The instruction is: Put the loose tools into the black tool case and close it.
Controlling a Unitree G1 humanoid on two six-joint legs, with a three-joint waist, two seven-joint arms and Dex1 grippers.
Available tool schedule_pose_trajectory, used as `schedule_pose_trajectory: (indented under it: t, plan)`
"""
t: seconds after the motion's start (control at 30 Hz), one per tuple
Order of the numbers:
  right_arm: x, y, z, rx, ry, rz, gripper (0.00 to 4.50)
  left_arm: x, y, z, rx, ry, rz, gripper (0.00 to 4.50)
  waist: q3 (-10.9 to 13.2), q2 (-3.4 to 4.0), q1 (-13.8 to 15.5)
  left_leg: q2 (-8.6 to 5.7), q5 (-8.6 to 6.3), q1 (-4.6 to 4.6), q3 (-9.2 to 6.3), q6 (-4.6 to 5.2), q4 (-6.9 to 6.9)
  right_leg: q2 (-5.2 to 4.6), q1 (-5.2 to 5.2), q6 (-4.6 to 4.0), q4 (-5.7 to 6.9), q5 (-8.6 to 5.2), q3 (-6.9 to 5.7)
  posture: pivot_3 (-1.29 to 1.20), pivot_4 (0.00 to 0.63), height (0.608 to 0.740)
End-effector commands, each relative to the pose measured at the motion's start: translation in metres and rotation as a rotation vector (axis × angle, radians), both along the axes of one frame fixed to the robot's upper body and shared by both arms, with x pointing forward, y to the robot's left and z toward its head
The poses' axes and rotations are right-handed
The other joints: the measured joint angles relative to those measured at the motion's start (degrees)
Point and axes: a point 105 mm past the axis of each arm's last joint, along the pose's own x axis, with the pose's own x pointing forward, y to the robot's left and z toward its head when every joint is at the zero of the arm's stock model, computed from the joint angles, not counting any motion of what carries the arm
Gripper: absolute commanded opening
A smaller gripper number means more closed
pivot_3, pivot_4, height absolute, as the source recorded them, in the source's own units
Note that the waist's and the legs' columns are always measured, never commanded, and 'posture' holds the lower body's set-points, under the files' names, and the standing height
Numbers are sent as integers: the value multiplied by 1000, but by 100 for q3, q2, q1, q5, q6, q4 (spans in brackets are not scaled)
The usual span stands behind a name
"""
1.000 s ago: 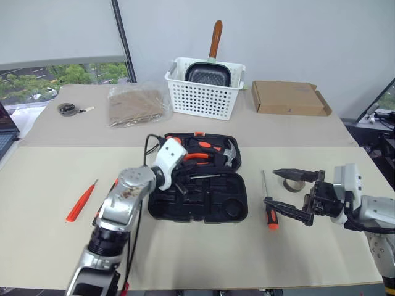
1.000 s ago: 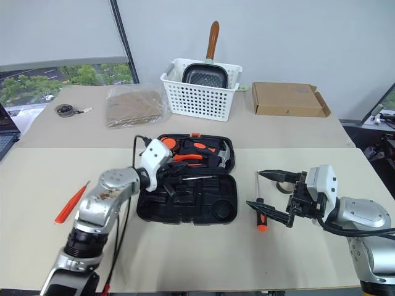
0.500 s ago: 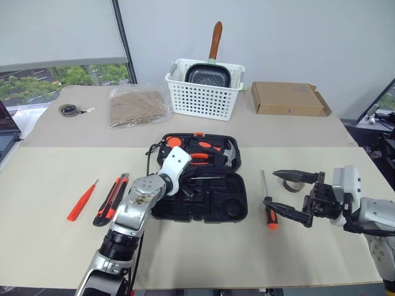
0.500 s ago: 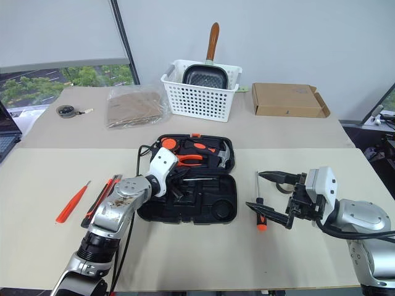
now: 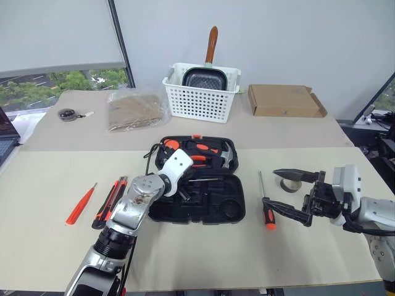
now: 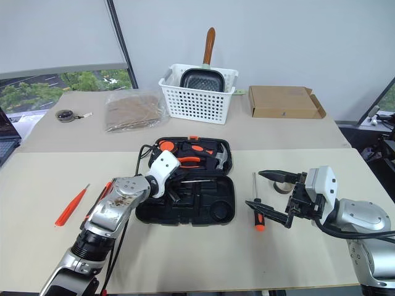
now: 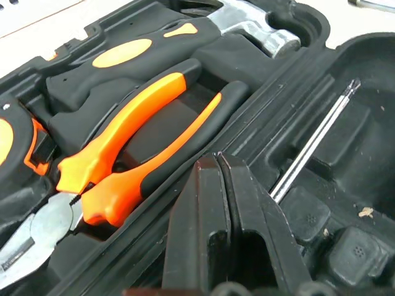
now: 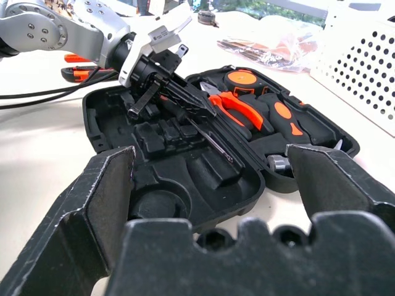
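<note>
The black tool case (image 5: 217,208) lies open in the middle of the table, with orange-handled pliers (image 7: 133,139) and a hammer (image 7: 259,31) in its far half. My left gripper (image 7: 217,161) is shut, low over the near half, with nothing seen between its fingers. A screwdriver's shaft (image 7: 315,139) lies in a recess beside them; its handle is hidden. Another screwdriver (image 5: 266,209) and the tape ring (image 5: 289,184) lie right of the case. My right gripper (image 5: 282,192) hovers open beside them. The utility knife (image 5: 111,200) and red tester screwdriver (image 5: 80,205) lie left of the case.
At the back stand a white basket (image 5: 200,98) holding a pan, a cardboard box (image 5: 286,100) and a plastic bag (image 5: 133,106). A small tape measure (image 5: 66,114) lies at the far left, a laptop's edge (image 5: 5,132) beyond it.
My left arm has sunk lower into the case, uncovering the utility knife on the table. The right gripper has stayed where it was, still open.
</note>
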Motion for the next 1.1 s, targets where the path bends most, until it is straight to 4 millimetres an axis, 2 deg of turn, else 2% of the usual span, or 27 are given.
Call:
schedule_pose_trajectory:
  t: [0.03,0.17,0.3,0.43,0.57,0.73,0.87,1.1]
  plan:
    - [-3,3,13,-3,-50,21,4500,-18,17,-68,109,235,47,79,-7,3,-12,0,-1,10,-1,0,0,0,10,1,-1,0,0,0,150,700]
    - [-4,4,12,-1,-48,21,4500,-22,17,-76,93,279,54,79,-28,36,-32,2,-12,29,-10,-12,0,-6,37,1,-3,-3,-1,0,150,700]
    - [-4,5,12,1,-46,21,4500,-20,9,-69,-93,329,94,79,-41,55,-26,2,-28,44,-17,-41,-1,-8,50,2,-2,-4,-3,0,150,700]
    - [-4,5,11,3,-45,20,4500,-24,17,-73,-122,356,119,79,-42,57,-34,1,-23,38,-19,-31,-1,-9,47,9,-4,-7,-5,0,150,700]
    - [-3,5,10,5,-45,20,4500,-17,30,-66,-181,321,179,79,-43,57,-73,1,-26,33,-19,-12,-3,-8,43,13,-6,-17,-4,0,150,700]
    - [-2,6,9,6,-44,21,4500,-21,37,-73,-92,306,144,79,-43,57,-112,3,-27,34,-18,-10,-5,-4,42,12,-4,-23,-3,0,150,700]
    - [-2,6,8,9,-43,21,4500,-28,44,-84,132,237,32,79,-43,59,-143,7,-48,46,-19,-48,-14,1,47,6,-3,-27,2,0,150,700]
    - [-3,7,6,12,-43,13,4500,-25,47,-87,241,176,-24,79,-43,59,-133,7,-52,97,-24,-56,-29,-2,56,0,-3,-32,8,0,150,700]
